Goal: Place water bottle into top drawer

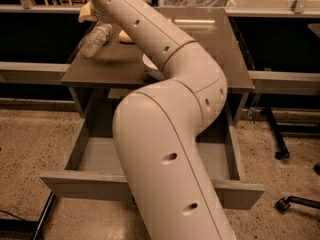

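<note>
Likely an office or lab: speckled floor (30,134), wheeled chair bases (295,202) right of the worktop (220,59); claw (89,11) over its far-left corner.

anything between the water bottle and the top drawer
Only the robot's own arm, crossing over the middle of the open top drawer. The water bottle lies on the tabletop, left side; the tool is in view beside it, near the top edge.
</note>
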Robot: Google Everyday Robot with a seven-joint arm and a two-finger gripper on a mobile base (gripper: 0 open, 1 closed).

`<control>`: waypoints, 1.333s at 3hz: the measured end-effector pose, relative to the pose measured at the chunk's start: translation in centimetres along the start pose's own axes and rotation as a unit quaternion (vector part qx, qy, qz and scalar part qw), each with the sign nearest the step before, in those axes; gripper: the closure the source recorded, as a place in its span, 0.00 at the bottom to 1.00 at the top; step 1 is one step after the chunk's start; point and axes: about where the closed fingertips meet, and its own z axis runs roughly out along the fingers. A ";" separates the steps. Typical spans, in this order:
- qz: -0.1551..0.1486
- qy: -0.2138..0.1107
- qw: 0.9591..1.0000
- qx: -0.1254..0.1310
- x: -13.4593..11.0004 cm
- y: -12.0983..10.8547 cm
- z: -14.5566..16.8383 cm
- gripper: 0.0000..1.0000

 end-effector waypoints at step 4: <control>-0.018 -0.063 0.997 0.036 -3.4 -3.3 5.3 0.06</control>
